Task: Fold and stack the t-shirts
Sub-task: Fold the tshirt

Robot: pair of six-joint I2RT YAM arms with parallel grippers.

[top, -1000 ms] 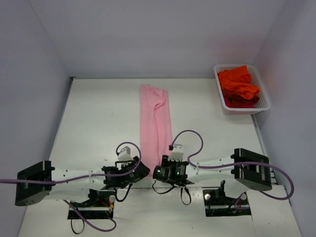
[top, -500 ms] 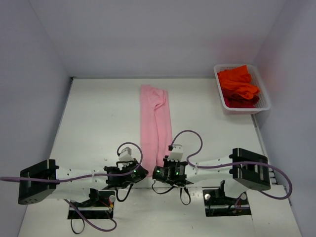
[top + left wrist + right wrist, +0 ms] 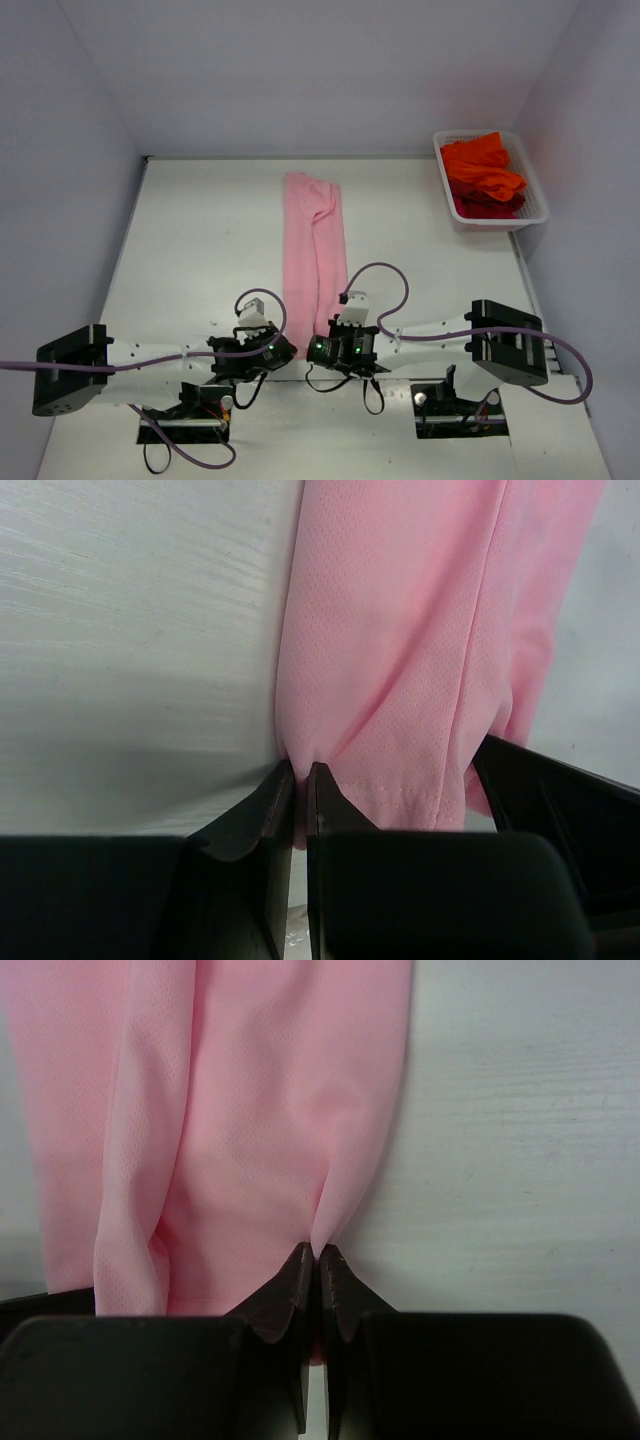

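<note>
Pink cloth, one piece: the light pink t-shirt [image 3: 314,245] lies folded in a long strip mid-table [image 3: 200,240]. One white basket [image 3: 541,208], far right, holds orange-red t-shirts [image 3: 485,170], number unclear. Two arms lie low, converging; the left gripper [image 3: 300,775] and the right gripper [image 3: 318,1253] each pinch tight on a near corner of the pink strip

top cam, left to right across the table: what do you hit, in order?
left gripper → right gripper → white mesh basket holding orange-red t-shirts. The pink t-shirt is left out: both grippers are shut on its near edge, so it overlaps them.
</note>
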